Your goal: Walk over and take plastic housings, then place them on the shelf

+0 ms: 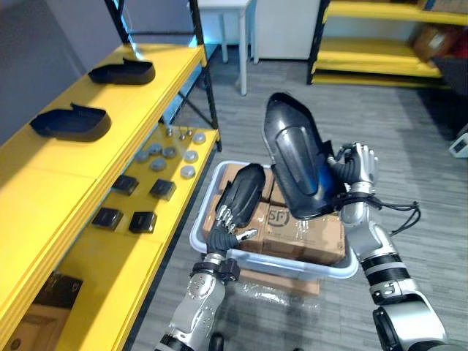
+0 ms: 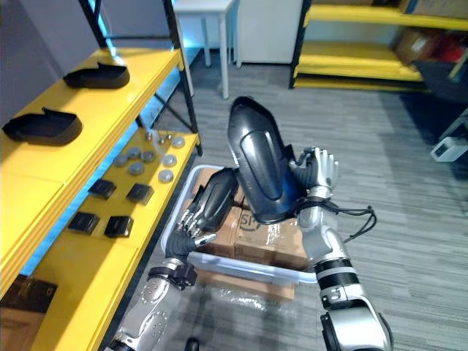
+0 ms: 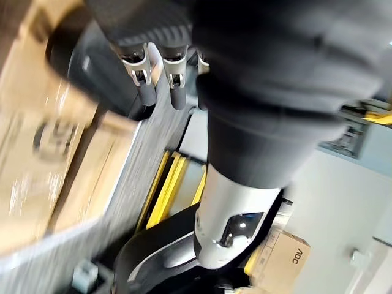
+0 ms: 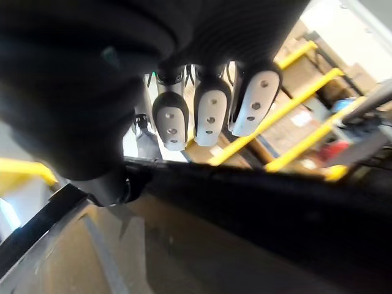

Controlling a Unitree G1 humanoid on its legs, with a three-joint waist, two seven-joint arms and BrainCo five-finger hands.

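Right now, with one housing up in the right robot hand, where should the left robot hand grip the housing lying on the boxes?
Probably its near end, approached from the robot's side: the lower housing lies lengthwise on the cardboard boxes, pointing away, and the open left robot hand is right at that end. The held housing in the right robot hand crowds its far right side.

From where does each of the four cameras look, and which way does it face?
Left eye view: on the head, facing down at the yellow shelf and the bin; both arms show, the right hand gripping a plastic housing.
Right eye view: beside it, same scene and arms.
Left wrist view: along the left hand toward cardboard boxes.
Right wrist view: along the right hand, at the housing's edge.
Shared: both eyes and the right wrist see the housing.
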